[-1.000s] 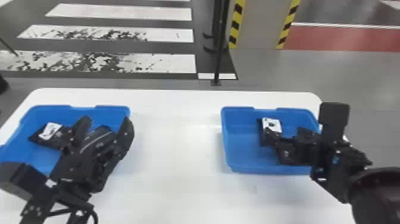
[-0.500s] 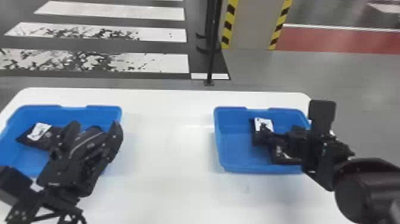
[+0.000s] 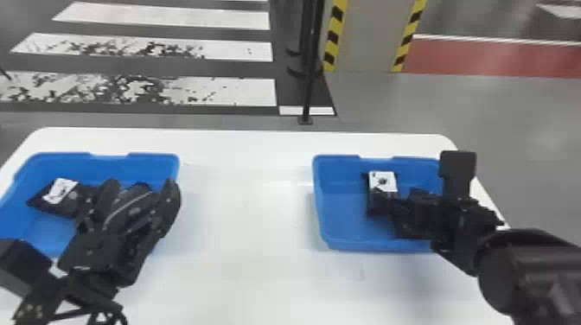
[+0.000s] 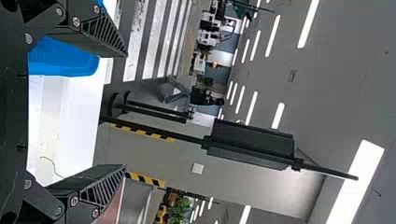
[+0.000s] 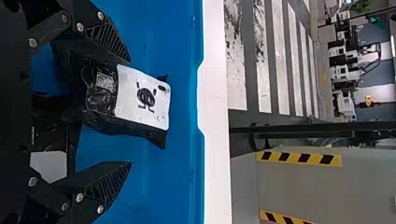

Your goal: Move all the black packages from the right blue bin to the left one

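Right wrist view: can see a black package [image 5: 142, 98] with a white label, lying in the right blue bin [image 3: 337, 160], between the parted, unclenched fingers of the right gripper [image 3: 395, 198]. In head view, can see the left gripper [image 3: 142, 186] spread and empty over the left blue bin [image 3: 65, 157], near another labelled package [image 3: 54, 196]. Beneath both bins, can see a white table [image 3: 242, 224].

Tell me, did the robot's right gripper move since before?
Yes! In the head view, the right gripper shifted a little left compared with the right blue bin.
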`<state>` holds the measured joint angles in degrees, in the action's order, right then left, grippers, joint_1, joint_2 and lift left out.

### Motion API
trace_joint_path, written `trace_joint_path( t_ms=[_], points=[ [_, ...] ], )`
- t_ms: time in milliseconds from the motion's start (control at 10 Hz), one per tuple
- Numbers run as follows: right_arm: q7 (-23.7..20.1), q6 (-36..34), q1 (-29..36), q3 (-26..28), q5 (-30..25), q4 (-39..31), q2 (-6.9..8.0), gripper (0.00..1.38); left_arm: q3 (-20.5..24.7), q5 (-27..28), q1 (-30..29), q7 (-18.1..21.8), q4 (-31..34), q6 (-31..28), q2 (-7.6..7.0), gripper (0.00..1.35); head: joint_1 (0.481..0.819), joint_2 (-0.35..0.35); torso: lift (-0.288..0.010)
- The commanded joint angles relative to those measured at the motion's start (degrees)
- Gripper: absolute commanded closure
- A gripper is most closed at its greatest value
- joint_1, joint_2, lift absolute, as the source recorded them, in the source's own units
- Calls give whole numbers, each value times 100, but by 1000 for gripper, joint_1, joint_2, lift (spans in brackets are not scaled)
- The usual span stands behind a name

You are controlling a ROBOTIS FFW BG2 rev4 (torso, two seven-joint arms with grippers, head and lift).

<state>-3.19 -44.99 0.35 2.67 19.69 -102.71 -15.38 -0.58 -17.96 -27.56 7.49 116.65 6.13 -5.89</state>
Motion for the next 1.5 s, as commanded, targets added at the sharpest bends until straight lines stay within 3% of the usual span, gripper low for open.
trace_joint_path(
  t_ms=[0,200,300,500,700,800,1000,1200,1300,1400],
  points=[
    [-375,84,-260,-4,-50,533,0,475,-11,-10,0,7,-1,-22,0,236,695,-83,-176],
    [-551,-268,-302,7,476,617,9,1003,-11,-55,0,7,-15,-93,0,236,695,-75,-176],
    [-498,-310,-246,7,739,533,26,1168,-11,-44,14,-2,-29,-93,0,236,695,-66,-176],
    [-507,-85,21,99,1116,209,35,1190,-22,-55,14,7,-71,-79,0,236,695,-45,-176],
    [-858,914,91,99,1310,589,35,1190,-34,-67,28,7,-85,-51,0,236,695,-30,-176],
    [-990,1026,119,156,1527,716,35,1190,-34,-67,42,7,-113,-22,9,236,695,-29,-176],
    [-1614,1195,91,282,1630,772,9,1190,-34,-55,42,-2,-127,104,9,236,695,-30,-176],
    [-2449,1097,-232,-267,2201,828,-202,1190,-240,-330,70,-2,-127,189,-27,231,695,-13,-176],
    [-2906,998,-499,-541,2315,884,-290,1190,-411,-672,113,7,-113,231,-88,231,695,19,-176],
    [-3214,956,-668,-781,2475,856,-334,1190,-639,-1415,183,139,-99,301,-141,231,695,38,-176]
  ],
)
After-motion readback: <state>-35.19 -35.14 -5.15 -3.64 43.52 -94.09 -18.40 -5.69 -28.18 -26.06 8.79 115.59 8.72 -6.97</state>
